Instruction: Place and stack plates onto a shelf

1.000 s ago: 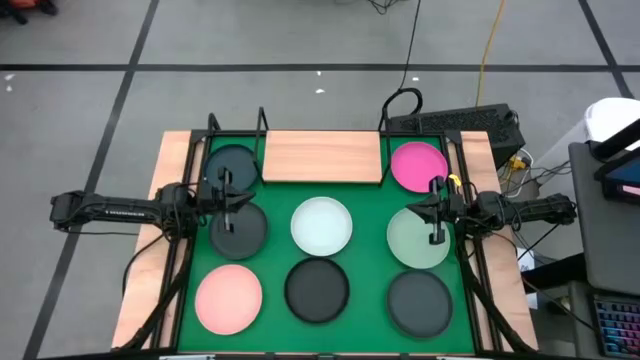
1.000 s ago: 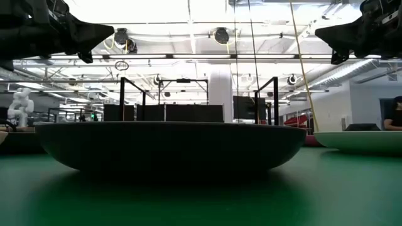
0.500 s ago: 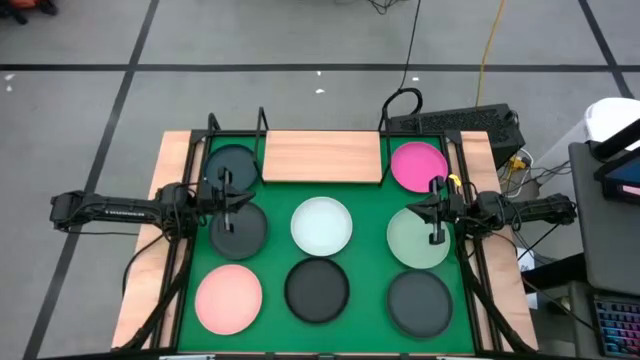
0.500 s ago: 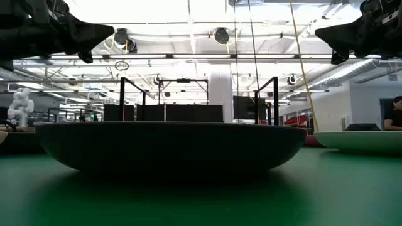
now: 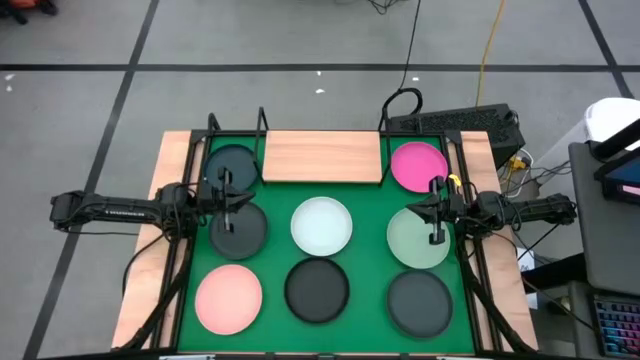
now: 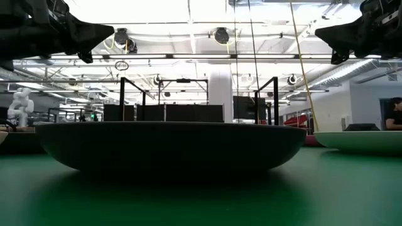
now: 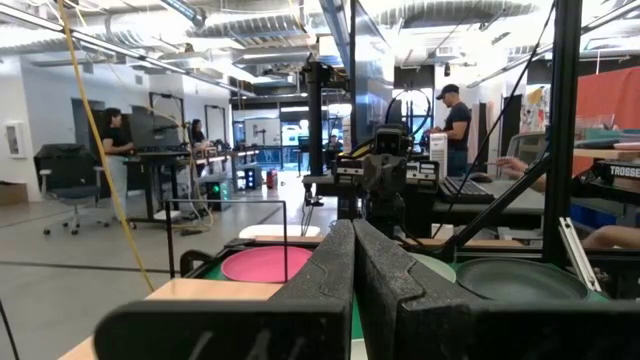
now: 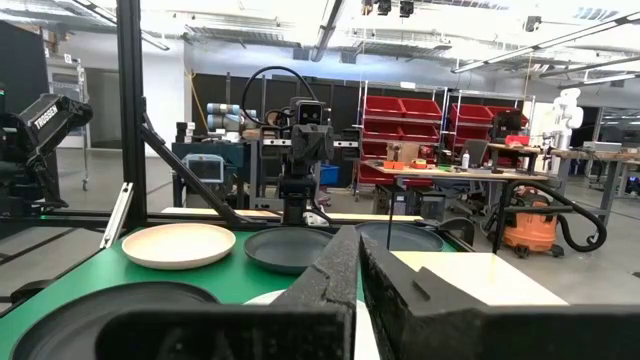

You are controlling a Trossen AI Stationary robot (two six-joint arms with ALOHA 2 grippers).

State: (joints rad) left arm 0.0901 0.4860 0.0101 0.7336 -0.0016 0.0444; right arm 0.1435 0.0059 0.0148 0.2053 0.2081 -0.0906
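Observation:
Several round plates lie flat on the green mat (image 5: 367, 205): dark ones (image 5: 232, 163), (image 5: 238, 228), (image 5: 316, 290), (image 5: 419, 302), a white one (image 5: 321, 224), a magenta one (image 5: 418, 165), a pale green one (image 5: 417, 238) and a light pink one (image 5: 228, 298). The shelf's light-wood board (image 5: 322, 157) sits at the far edge between black wire uprights, bare. My left gripper (image 5: 229, 202) hangs shut over the gap between the two left dark plates. My right gripper (image 5: 436, 212) hangs shut over the pale green plate's far rim. In the low view both (image 6: 94, 31), (image 6: 326, 34) stay high above the plates.
Black frame rails (image 5: 186, 255), (image 5: 468, 262) run along the mat's left and right sides under the arms. The shelf's wire uprights (image 6: 132, 97) stand at the far edge. A black box with cables (image 5: 455, 122) lies behind the table. People sit at desks in the room beyond.

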